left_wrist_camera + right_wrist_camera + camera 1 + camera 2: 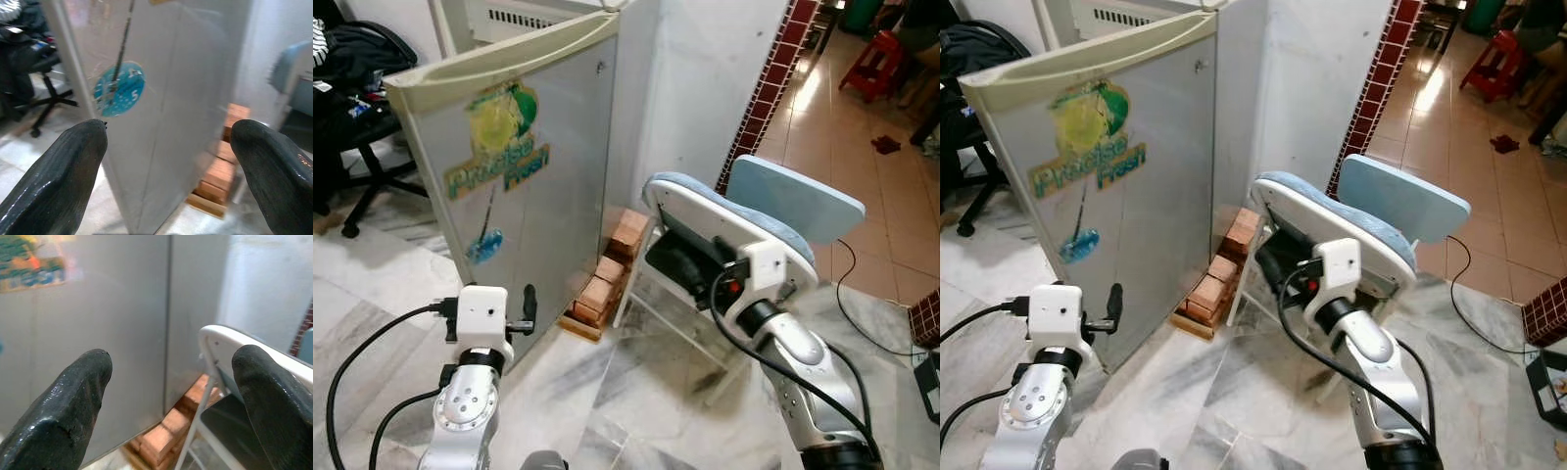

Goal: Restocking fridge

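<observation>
Facing the open fridge (524, 176), both grippers, left (168, 161) and right (171, 396), wide open, empty; I'd hook the door's free edge, probably left side.

You see the small grey fridge (533, 176) standing upright with its door open, a yellow-green sticker (499, 142) on the front.

Left pincer (166, 161): two black fingers (58, 176) spread wide apart, nothing held between them. Fridge door (186, 98): grey, open, seen beyond the fingers, a round blue sticker (119, 89) on its face. Stacked bricks (220, 171) are seen beside its base. Office chair (44, 93): black, wheeled, beside the fridge.
</observation>
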`<state>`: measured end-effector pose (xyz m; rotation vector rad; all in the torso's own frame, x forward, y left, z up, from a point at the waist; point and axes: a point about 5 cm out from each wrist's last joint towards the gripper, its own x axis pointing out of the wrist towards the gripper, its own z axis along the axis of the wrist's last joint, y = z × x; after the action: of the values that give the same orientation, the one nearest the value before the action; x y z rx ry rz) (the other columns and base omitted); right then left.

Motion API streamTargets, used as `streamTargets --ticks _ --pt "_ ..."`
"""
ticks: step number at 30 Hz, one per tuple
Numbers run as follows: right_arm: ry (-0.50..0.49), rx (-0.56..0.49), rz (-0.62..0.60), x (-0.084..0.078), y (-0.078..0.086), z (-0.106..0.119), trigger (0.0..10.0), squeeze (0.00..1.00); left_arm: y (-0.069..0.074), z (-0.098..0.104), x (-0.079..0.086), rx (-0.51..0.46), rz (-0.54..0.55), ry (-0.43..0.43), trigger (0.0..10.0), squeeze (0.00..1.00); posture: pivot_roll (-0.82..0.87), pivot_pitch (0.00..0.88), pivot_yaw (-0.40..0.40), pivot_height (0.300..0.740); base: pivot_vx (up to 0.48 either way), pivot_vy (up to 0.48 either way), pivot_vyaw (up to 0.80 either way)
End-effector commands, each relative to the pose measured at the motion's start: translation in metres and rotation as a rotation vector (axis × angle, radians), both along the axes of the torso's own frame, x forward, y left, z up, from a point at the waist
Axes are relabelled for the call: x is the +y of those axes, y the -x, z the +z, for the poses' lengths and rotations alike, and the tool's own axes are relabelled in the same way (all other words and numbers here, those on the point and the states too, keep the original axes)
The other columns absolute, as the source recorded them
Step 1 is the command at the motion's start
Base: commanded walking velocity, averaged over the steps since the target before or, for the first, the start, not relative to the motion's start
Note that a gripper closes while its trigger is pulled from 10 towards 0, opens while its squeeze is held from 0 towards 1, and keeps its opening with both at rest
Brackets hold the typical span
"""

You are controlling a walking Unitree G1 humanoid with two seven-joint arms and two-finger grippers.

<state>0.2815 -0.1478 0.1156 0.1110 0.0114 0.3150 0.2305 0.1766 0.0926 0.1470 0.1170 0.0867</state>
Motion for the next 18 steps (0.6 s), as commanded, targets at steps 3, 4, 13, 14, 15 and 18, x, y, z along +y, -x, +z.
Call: streamTargets --ticks 3,4,13,14,15,18 --pt "-0.003 -0.022 -0.115 -0.012 -0.001 0.002 10.0 0.0 -0.003 0.008 -0.001 -0.041 0.008 -0.01 10.0 0.0 0.11 0.004 -0.08 0.74 0.0 0.48 -0.29" --pt "-0.008 -0.016 -0.132 -0.013 -0.001 -0.001 10.0 0.0 -0.004 0.009 -0.002 -0.049 0.001 -0.007 10.0 0.0 0.1 0.0 -0.074 0.74 0.0 0.48 -0.61" --pt "-0.015 -0.037 -0.181 -0.007 -0.01 0.0 10.0 0.0 -0.02 0.021 0.001 -0.118 -0.052 -0.017 10.0 0.0 0.1 0.0 -0.061 0.74 0.0 0.48 -0.78" --pt "-0.016 -0.037 -0.183 -0.007 -0.01 0.0 10.0 0.0 -0.021 0.022 0.002 -0.119 -0.049 -0.019 10.0 0.0 0.1 0.0 -0.061 0.74 0.0 0.48 -0.8" --pt "-0.014 -0.036 -0.183 -0.006 -0.01 -0.001 10.0 0.0 -0.023 0.023 0.003 -0.124 -0.045 -0.02 10.0 0.0 0.1 0.0 -0.061 0.74 0.0 0.48 -0.8" --pt "-0.005 -0.036 -0.182 -0.006 -0.01 -0.003 10.0 0.0 -0.024 0.026 0.005 -0.145 -0.034 -0.018 10.0 0.0 0.1 0.0 -0.062 0.74 0.0 0.48 -0.8"
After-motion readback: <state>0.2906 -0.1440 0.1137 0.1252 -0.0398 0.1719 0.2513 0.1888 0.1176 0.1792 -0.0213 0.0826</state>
